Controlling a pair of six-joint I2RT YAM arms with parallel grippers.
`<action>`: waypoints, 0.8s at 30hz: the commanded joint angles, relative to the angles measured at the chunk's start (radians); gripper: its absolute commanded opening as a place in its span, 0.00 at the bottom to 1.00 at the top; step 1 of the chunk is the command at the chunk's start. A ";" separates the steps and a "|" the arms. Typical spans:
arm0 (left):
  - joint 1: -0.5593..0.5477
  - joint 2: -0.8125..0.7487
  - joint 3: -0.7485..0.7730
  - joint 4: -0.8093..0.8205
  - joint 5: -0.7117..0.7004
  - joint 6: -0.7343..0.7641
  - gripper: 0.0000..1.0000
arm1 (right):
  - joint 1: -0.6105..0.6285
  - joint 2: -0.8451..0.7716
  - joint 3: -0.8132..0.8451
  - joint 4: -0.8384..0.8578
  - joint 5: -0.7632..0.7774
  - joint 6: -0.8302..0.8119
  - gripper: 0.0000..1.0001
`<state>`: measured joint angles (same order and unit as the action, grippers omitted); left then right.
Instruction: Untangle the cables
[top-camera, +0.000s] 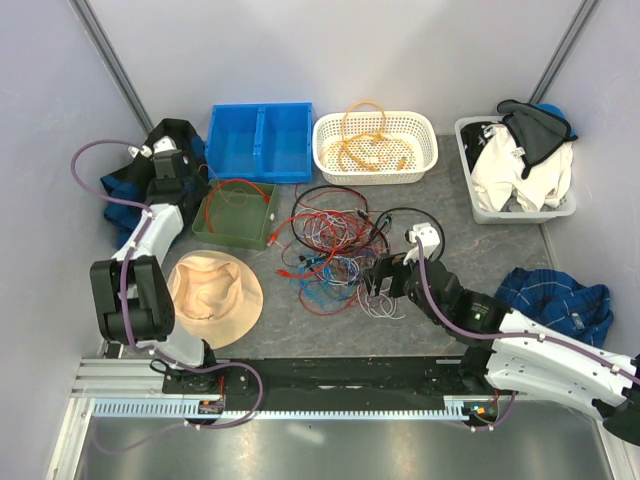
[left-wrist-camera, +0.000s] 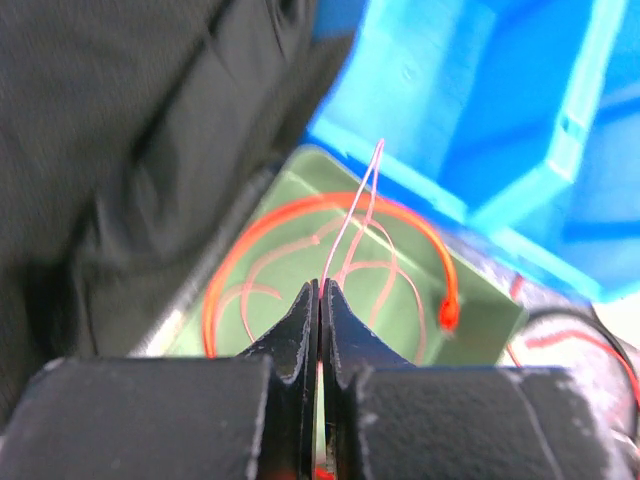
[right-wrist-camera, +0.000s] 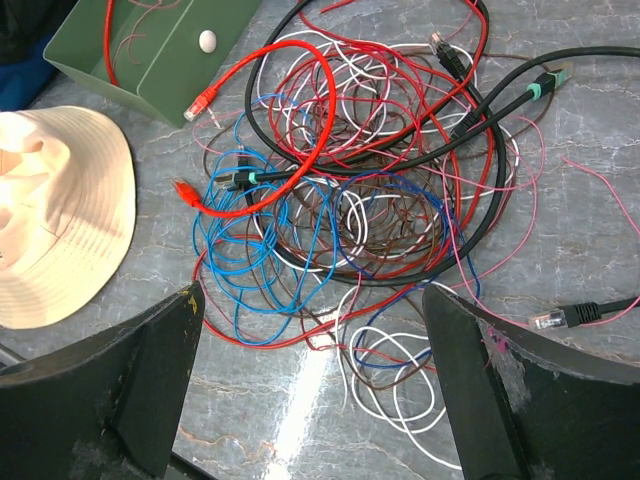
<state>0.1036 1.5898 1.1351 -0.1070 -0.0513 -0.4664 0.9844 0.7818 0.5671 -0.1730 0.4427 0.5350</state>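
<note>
A tangle of cables (top-camera: 335, 250) in red, blue, black, white and brown lies mid-table; it fills the right wrist view (right-wrist-camera: 370, 170). My right gripper (top-camera: 380, 275) is open and empty, hovering over the tangle's near right edge, its jaws (right-wrist-camera: 312, 300) wide apart above loose white loops. My left gripper (top-camera: 178, 178) is over the green bin (top-camera: 212, 232). In the left wrist view it (left-wrist-camera: 320, 290) is shut on a thin pink wire (left-wrist-camera: 350, 220) that rises from the jaws. A red cable (left-wrist-camera: 260, 230) lies coiled in the green bin (left-wrist-camera: 480, 320). An orange-yellow cable (top-camera: 365, 140) sits in the white basket (top-camera: 425, 150).
A blue bin (top-camera: 260, 140) stands behind the green bin. A tan hat (top-camera: 212, 290) lies near left. A grey bin of clothes (top-camera: 470, 205) is far right, blue cloth (top-camera: 555, 300) near right, dark clothes (top-camera: 180, 135) far left. A black plug (right-wrist-camera: 580, 315) lies apart.
</note>
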 joint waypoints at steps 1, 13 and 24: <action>-0.070 -0.068 -0.087 0.033 0.024 -0.069 0.02 | 0.002 -0.033 -0.013 0.033 -0.013 0.006 0.98; -0.179 0.032 -0.109 -0.062 -0.084 -0.120 0.99 | 0.000 -0.105 -0.039 0.017 -0.021 0.026 0.98; -0.257 -0.261 -0.005 -0.095 -0.162 -0.078 1.00 | 0.002 -0.096 -0.033 0.018 -0.010 0.026 0.98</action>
<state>-0.0868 1.5021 1.0588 -0.2161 -0.1555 -0.5560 0.9844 0.6640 0.5304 -0.1783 0.4240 0.5541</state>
